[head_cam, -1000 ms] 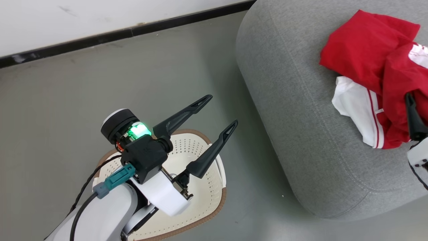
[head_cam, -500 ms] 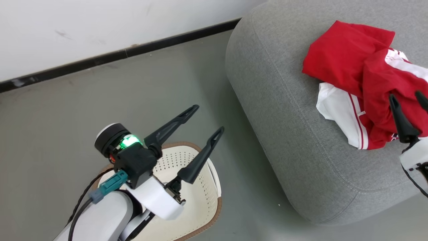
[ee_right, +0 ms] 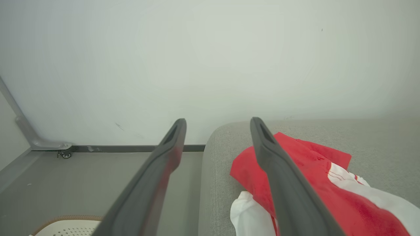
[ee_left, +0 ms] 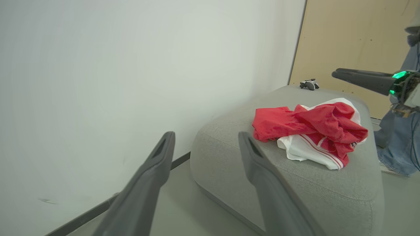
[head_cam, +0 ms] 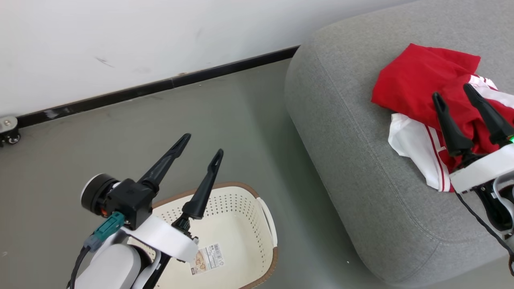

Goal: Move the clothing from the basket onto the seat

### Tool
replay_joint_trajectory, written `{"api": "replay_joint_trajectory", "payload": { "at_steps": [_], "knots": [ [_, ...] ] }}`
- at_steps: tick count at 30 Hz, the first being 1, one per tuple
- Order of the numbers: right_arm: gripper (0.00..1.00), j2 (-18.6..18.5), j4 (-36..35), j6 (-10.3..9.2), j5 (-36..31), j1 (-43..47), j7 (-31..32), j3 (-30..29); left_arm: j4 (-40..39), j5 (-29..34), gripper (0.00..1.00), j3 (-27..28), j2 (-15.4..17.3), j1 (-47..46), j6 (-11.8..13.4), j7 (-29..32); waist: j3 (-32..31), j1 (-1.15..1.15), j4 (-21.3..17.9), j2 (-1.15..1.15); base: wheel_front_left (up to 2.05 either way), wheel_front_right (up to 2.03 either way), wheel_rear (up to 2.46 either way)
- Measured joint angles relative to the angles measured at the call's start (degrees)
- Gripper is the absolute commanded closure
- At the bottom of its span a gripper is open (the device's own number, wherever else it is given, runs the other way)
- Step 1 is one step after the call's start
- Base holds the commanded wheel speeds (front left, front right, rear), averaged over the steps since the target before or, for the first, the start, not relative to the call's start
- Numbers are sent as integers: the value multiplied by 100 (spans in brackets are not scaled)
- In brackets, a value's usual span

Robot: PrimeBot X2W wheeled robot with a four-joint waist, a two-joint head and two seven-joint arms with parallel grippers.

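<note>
The red and white clothing (head_cam: 417, 76) lies in a crumpled heap on the grey seat (head_cam: 353, 140). My right gripper (head_cam: 451, 90) hangs open just above the heap, with nothing between its fingers. The cream basket (head_cam: 266, 212) stands on the floor left of the seat, with only a barcode sticker (head_cam: 207, 257) inside. Above the basket's far left side, my left gripper (head_cam: 202, 144) is open and holds nothing. The left wrist view looks past my left gripper (ee_left: 206, 135) at the clothing (ee_left: 308, 127) on the seat (ee_left: 229, 154). In the right wrist view the clothing (ee_right: 305, 170) lies under my right gripper (ee_right: 218, 120).
A white wall with a black skirting strip (head_cam: 160, 86) runs behind the grey floor. A caster wheel (head_cam: 8, 138) sits at the wall's foot. A person's leg in jeans (ee_left: 397, 144) stands beyond the seat, and a small grey device (ee_left: 308, 84) rests on its far edge.
The head camera has shifted. My right gripper has come up into fuller view over the clothing. My left gripper has swung back, and the basket's inside now shows.
</note>
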Motion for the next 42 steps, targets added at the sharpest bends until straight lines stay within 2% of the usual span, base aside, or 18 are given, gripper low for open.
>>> {"api": "replay_joint_trajectory", "payload": {
  "at_steps": [5,17,22,32,42],
  "knots": [
    [0,197,-134,0,-151,-71,-66,15,102,-9,0,240,-3,261,310,-47,-122,0,176,0,0,0,0],
    [0,800,-288,0,-713,41,-209,-2,235,-103,0,643,-42,789,828,-99,-432,0,614,0,0,0,0],
    [0,1026,-235,0,-942,257,-250,-204,233,-103,0,782,-121,1016,1050,-99,-572,0,780,0,0,0,0],
    [0,1458,-135,0,-1392,678,-309,-619,253,-124,0,1017,-241,1394,1336,-101,-856,0,1076,0,0,0,0],
    [0,1967,-133,0,-1735,1212,-353,-806,258,-34,0,1040,-336,1734,1456,-101,-1099,0,1326,0,0,0,0]
  ]
}}
